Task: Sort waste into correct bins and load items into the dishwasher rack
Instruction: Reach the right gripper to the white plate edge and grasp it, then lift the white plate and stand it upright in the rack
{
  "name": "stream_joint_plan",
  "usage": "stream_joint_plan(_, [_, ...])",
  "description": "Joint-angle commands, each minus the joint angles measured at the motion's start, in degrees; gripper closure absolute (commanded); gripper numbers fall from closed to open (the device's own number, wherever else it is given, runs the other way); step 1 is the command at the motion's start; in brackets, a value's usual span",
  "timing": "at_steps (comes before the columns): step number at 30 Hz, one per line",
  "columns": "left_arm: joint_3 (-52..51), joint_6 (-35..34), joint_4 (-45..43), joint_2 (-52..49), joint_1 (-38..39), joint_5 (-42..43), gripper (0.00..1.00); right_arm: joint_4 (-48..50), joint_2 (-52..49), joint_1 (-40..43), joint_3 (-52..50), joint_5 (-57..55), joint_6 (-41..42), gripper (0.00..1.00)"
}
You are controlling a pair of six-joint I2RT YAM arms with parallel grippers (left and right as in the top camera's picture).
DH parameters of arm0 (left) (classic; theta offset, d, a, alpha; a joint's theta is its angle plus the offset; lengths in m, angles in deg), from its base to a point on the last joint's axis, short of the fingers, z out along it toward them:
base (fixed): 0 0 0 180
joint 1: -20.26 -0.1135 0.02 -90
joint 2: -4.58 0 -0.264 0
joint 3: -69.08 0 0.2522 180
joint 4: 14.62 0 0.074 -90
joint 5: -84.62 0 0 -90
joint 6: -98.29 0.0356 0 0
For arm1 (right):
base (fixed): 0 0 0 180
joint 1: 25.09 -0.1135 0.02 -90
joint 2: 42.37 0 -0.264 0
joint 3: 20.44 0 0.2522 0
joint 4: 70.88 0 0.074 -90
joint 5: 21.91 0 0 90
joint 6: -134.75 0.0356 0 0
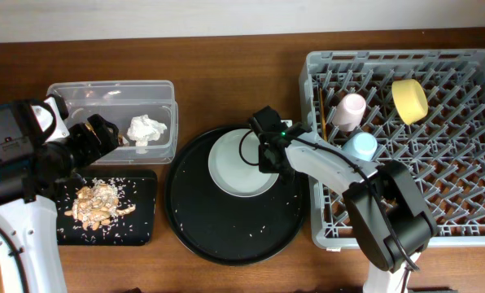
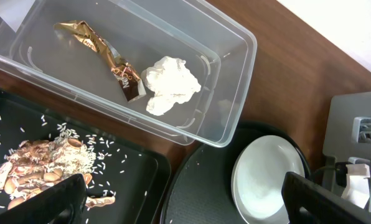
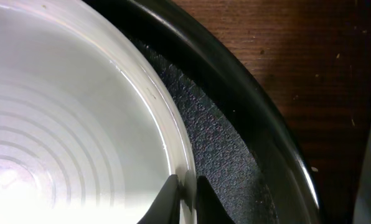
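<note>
The right end effector (image 1: 267, 155) sits at the right-hand rim of the white plate (image 1: 236, 167). The plate lies flat in the round black tray (image 1: 226, 236) at the middle of the tabletop. In the right wrist view its fingers are drawn narrow, one on each side of the rim (image 3: 184, 196), and appear to pinch it. The dishwasher rack (image 1: 454, 187) lies just to the right of this grip, so the plate probably needs lifting and carrying that way. The right arm is plainly nearer. The left end effector (image 1: 104, 134) hangs spread wide and empty by the clear tub (image 1: 80, 89), well apart from the plate.
</note>
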Motion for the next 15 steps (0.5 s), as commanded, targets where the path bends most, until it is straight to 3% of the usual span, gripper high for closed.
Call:
stream_joint_plan(1, [0.2,0.5,-0.1,0.6,-0.1,0.0,0.01,-0.4,-1.8,-0.3,-0.7,-0.4,-0.2,0.96])
stream_joint_plan(9, [0.2,0.5,-0.1,0.6,-0.1,0.0,0.01,-7.0,-0.3,-0.3,6.1,-0.5,-1.1,0.96])
stream_joint_plan(15, [0.2,0.5,-0.1,0.6,-0.1,0.0,0.01,-10.8,9.0,-0.3,7.5,-0.5,-7.0,0.96])
